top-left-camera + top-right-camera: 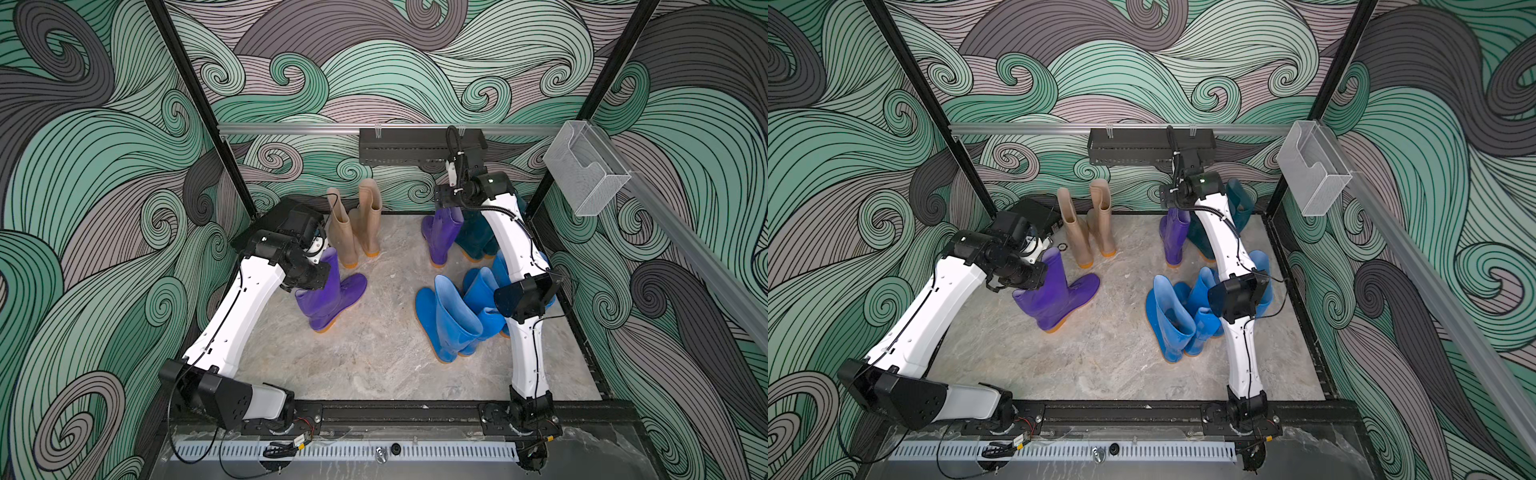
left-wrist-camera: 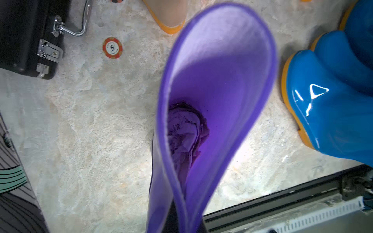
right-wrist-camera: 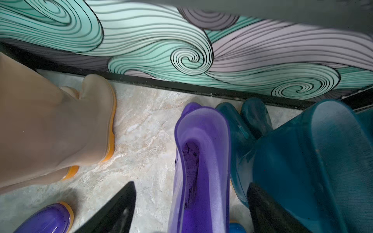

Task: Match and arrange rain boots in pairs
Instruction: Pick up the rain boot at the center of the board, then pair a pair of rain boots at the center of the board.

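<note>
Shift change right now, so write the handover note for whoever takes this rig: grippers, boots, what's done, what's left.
Left gripper: shut on the shaft top of the near purple boot, which leans.
Right gripper: open, fingers either side of the far purple boot, not gripping.
Beige pair: upright side by side at the back; done.
Teal boots: together in the back right corner beside the far purple boot; they look paired.
Blue boots: four bunched at front right, partly hidden by the right arm; pairing unclear.
Left: bring the two purple boots together, then sort the blue ones into two pairs.
</note>
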Robot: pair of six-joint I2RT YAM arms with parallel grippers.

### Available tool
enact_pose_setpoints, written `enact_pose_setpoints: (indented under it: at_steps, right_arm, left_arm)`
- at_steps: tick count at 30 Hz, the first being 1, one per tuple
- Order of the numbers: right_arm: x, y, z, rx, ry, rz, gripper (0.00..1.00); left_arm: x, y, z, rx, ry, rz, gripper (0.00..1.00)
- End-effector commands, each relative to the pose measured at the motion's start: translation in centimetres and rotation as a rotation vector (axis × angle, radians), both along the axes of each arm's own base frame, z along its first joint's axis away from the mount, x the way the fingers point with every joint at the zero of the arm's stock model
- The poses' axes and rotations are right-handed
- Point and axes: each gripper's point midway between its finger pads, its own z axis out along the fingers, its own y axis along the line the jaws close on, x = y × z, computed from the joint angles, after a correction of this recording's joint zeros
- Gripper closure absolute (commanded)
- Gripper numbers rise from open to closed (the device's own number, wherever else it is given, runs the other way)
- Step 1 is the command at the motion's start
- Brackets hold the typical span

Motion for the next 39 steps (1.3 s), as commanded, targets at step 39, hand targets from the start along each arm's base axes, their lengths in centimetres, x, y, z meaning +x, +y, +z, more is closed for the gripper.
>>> enact_pose_setpoints:
  at_steps: [39]
  right_arm:
    - [-17.9, -8.6, 9.5, -0.05, -0.114, -0.003, 0.01]
  left_arm:
    - [18.3, -24.7, 7.0, -0.531, -0.254, -0.037, 1.0]
